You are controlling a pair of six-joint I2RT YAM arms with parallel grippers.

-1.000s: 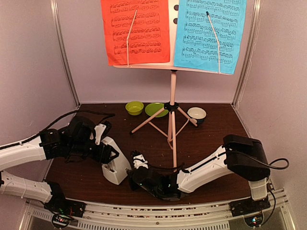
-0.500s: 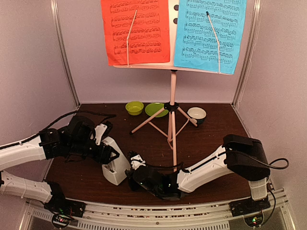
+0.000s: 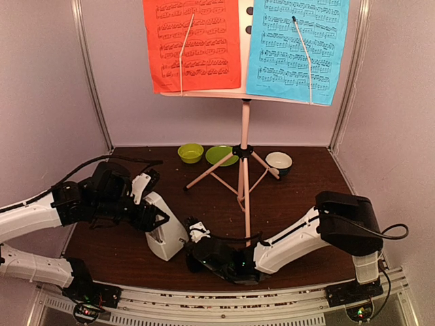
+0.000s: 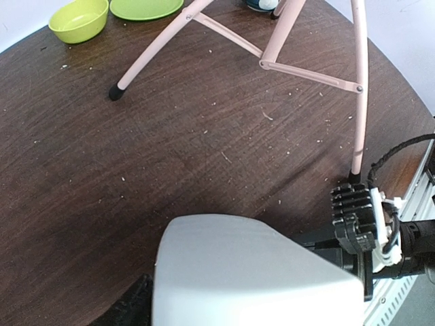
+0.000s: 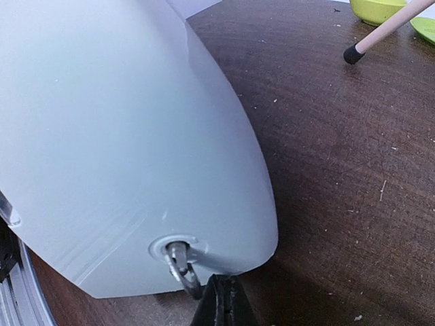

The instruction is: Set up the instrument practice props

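Item: white metronome [image 3: 164, 234], standing on table [image 3: 292, 197], front left. Left gripper [image 3: 153, 219] jaws apparently clasp its top, steadying it. Right gripper [image 5: 221, 303] jaws pinched narrow just beside its base ring [image 5: 178, 261], likely to wind it.

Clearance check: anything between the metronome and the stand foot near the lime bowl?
Nothing; bare crumb-flecked tabletop between metronome and stand foot, left wrist view.

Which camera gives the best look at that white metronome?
The top external view: there the metronome shows whole, a white pyramid. The left wrist view catches only part of it, cut off by the frame; the right wrist view only one smooth side, very close, with a small metal ring.
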